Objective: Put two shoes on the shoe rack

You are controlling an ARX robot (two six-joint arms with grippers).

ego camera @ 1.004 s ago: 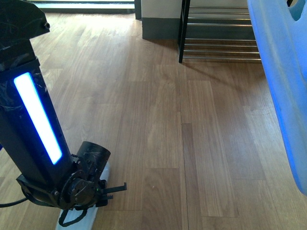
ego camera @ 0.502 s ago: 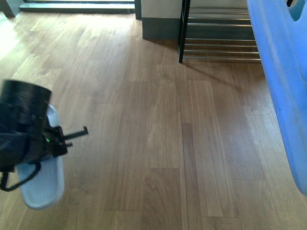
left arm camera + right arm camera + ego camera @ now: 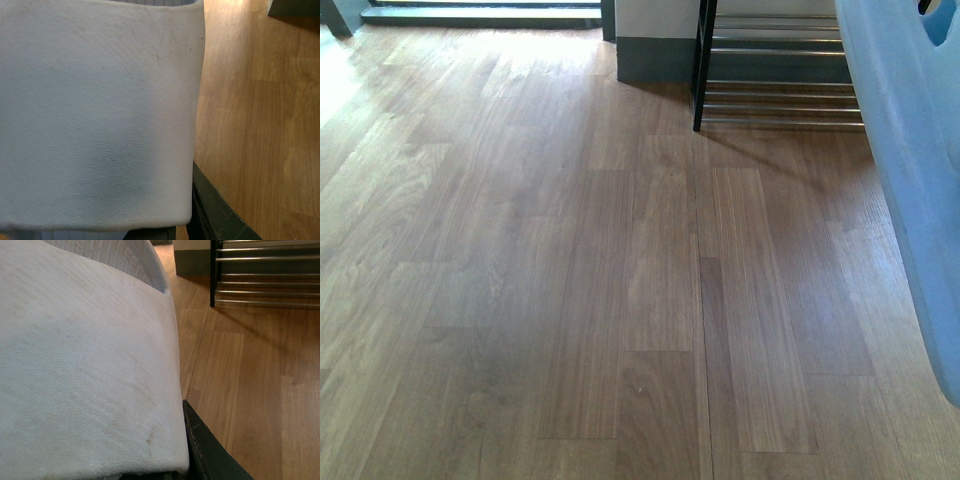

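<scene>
Pale blue slipper (image 3: 100,115) gripped by left end effector (image 3: 210,212) | other slipper (image 3: 85,370) gripped by right end effector (image 3: 202,450)

We log a wood-plank floor (image 3: 570,280) across the front view, brightest at 10 o'clock. Grey skirting (image 3: 655,60) under a white wall (image 3: 655,15) at 12 o'clock; dark sill (image 3: 480,14) at 11 o'clock.

The black-framed silver-rod shoe rack (image 3: 780,86) stands far back right on the wooden plank floor (image 3: 570,280); the pale blue slide slipper (image 3: 908,150) is nearer, rightmost.
</scene>
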